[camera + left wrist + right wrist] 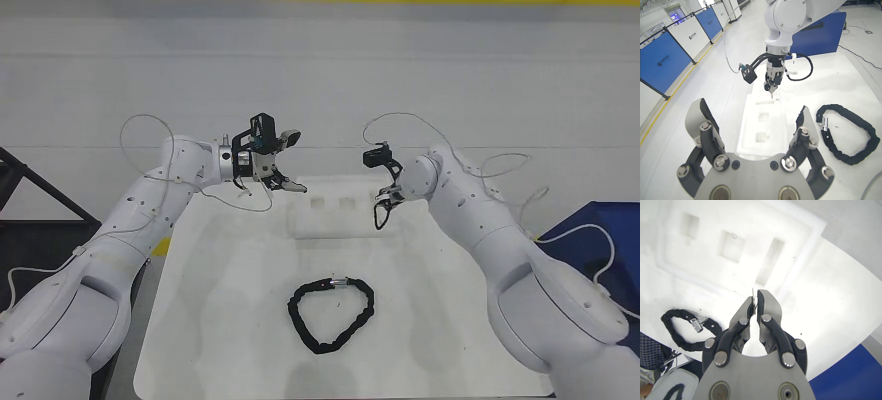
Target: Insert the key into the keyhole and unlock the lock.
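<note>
A black fabric-covered chain lock (pixel 331 314) lies in a loop on the white table, its silver lock cylinder (pixel 697 326) at the loop's far side. My right gripper (pixel 755 299) is shut on a thin metal key (pixel 753 302), which it holds above the slotted end of the white foam tray (pixel 330 212); the key's tip (pixel 771 95) points down at the tray. My left gripper (pixel 755 118) hangs open and empty over the tray's other end, well away from the chain lock (pixel 848 132).
The white foam tray (pixel 806 228) has three rectangular pockets; a small ring (pixel 734 235) lies in the middle one. The table edge (pixel 857 336) lies close behind the right arm, with a blue panel (pixel 819 37) beyond.
</note>
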